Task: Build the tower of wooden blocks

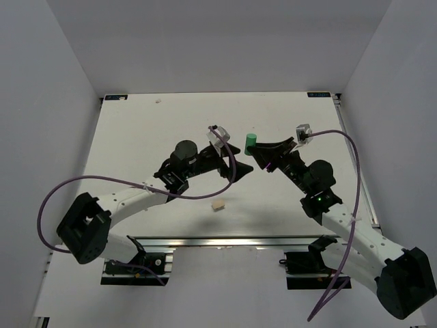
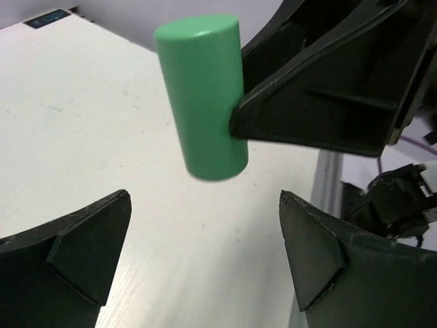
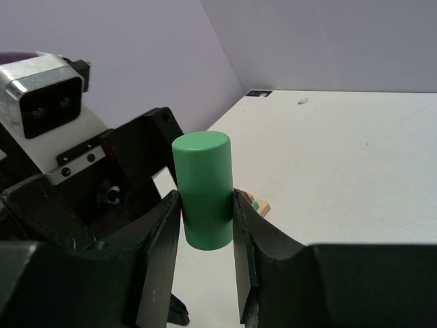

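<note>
My right gripper [image 3: 205, 199] is shut on an upright green cylinder [image 3: 202, 188] and holds it above the table; the cylinder also shows in the top view [image 1: 250, 142] and the left wrist view [image 2: 201, 96]. My left gripper [image 2: 205, 229] is open and empty, facing the cylinder from just below and to the left [image 1: 234, 165]. A bit of a small block pile [image 3: 261, 204], brown, green and tan, peeks from behind my right finger; most of it is hidden. A loose tan block [image 1: 218, 205] lies on the table nearer the arm bases.
The white table [image 1: 157, 137] is walled in by grey panels at the back and sides. A metal rail [image 1: 225, 240] runs along the near edge. Purple cables [image 1: 54, 198] loop off both arms.
</note>
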Motion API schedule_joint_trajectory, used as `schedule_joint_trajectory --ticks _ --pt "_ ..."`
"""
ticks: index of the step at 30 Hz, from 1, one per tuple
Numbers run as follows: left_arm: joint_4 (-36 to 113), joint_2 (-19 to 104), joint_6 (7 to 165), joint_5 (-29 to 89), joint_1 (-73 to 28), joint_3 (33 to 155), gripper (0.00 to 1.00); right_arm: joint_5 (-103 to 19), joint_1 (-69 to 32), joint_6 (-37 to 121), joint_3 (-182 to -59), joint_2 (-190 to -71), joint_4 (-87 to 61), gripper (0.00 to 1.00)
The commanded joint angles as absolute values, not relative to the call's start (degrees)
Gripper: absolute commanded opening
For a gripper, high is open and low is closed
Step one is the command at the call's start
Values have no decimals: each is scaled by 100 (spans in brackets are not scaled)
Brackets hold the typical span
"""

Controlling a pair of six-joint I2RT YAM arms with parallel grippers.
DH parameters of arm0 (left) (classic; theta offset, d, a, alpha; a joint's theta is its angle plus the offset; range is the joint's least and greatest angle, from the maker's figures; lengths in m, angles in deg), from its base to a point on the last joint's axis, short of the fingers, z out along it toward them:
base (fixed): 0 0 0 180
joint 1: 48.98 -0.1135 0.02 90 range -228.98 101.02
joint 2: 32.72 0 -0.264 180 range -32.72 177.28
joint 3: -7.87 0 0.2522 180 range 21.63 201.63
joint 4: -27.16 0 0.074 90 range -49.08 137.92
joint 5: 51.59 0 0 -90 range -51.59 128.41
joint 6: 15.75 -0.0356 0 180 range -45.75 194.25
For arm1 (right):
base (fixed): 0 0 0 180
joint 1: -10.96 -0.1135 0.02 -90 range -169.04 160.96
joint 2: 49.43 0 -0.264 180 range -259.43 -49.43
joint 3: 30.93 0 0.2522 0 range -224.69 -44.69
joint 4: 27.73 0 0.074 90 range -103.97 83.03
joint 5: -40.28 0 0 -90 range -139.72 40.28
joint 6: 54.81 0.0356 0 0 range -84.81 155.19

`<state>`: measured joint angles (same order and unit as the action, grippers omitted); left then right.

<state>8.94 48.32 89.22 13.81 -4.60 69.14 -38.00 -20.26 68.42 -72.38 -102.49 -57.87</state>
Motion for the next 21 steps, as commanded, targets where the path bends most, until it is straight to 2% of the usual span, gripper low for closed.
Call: schedule_joint_trajectory --ticks 1,4,6,8,14,17,21 --pt "2041 4235 8087 1766 -451 7242 98 -3917 -2050 6052 -7694 -9954 -5152 0" --pt "2535 3910 7901 2204 -451 7357 98 -3778 -2050 4920 -8001 -9778 -4045 0" --pt "2921 3691 8118 3053 -451 7506 98 -3628 -2050 4139 -7959 -9611 -3544 0" --pt "3273 3593 8128 3286 -451 7760 98 -3445 -2042 3706 -7880 -9540 -3349 0" --pt "4275 3618 8708 3146 -451 8420 98 -2549 -2050 2966 -7906 -9777 -2953 0" --pt "4987 4022 8971 3068 -451 8947 98 -2398 -2059 2922 -7714 -9690 -3285 0" --pt "5086 4418 9314 2593 -451 9062 98 -2371 -2059 2886 -7528 -9400 -3550 0"
